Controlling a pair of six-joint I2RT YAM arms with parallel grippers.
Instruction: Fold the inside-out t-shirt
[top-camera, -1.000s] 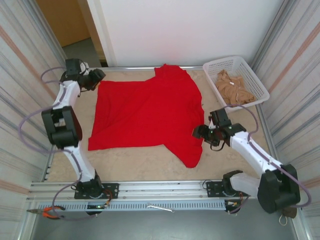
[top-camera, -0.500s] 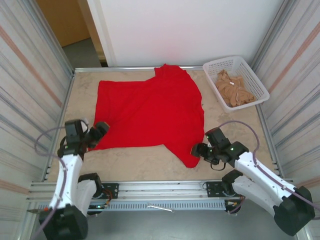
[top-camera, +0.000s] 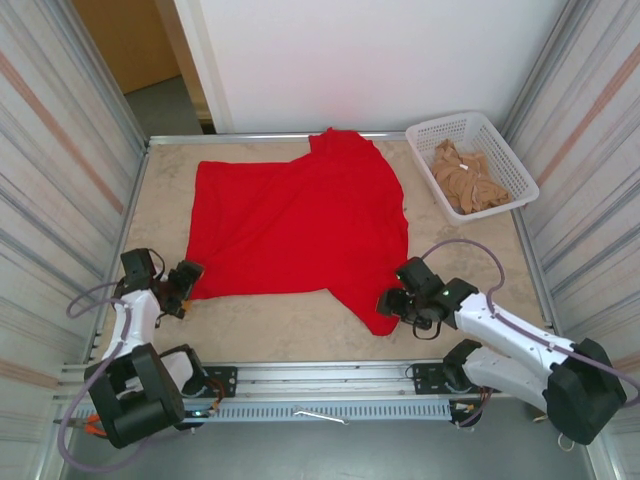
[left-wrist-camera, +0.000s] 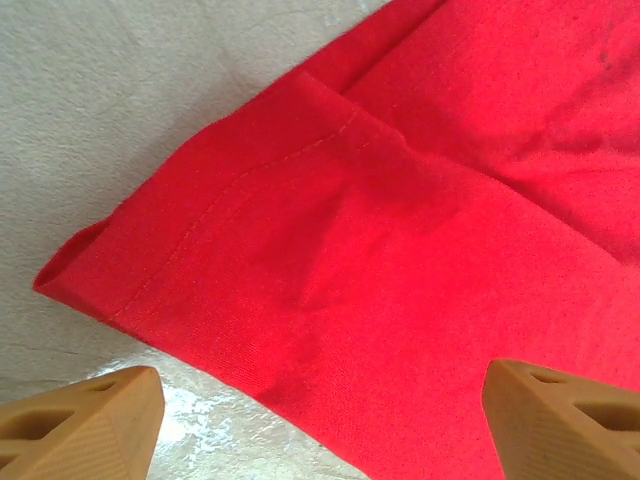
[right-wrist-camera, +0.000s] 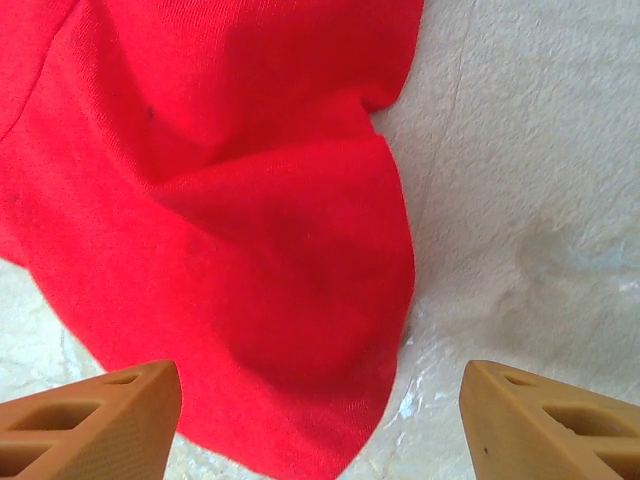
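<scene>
Left end effector (top-camera: 186, 278) low at near-left hem corner of red t-shirt (top-camera: 300, 225), fingers spread wide, gripping nothing. Right end effector (top-camera: 388, 300) over shirt's near-right lobe, likewise spread, empty. Shirt lying flat on table (top-camera: 300, 325), across its middle, reaching far edge. White basket (top-camera: 512, 150) at far right corner, tan cloth (top-camera: 466, 180) inside.

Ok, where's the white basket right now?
In the top view the white basket sits at the far right corner of the table, just right of the red t-shirt, with tan cloth inside.
</scene>
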